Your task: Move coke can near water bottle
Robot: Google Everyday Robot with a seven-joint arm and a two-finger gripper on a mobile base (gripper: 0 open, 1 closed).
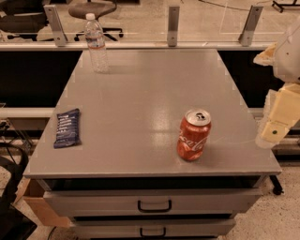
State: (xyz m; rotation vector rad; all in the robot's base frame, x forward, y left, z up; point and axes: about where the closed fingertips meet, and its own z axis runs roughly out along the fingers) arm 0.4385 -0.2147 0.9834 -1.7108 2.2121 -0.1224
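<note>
The coke can (194, 135), red with white script and a silver top, stands upright on the grey table top (140, 103), towards the front right. The water bottle (96, 43), clear with a white cap and a pale label band, stands upright at the far left corner of the table. My gripper (273, 130) hangs at the right edge of the view, just off the table's right side. It is to the right of the can and apart from it, and it holds nothing that I can see.
A dark blue snack packet (68, 127) lies flat near the table's left edge. A railing with metal posts (173, 26) runs behind the table. Two drawers with handles (154, 206) sit below the front edge. Office chairs (92, 11) stand beyond the railing.
</note>
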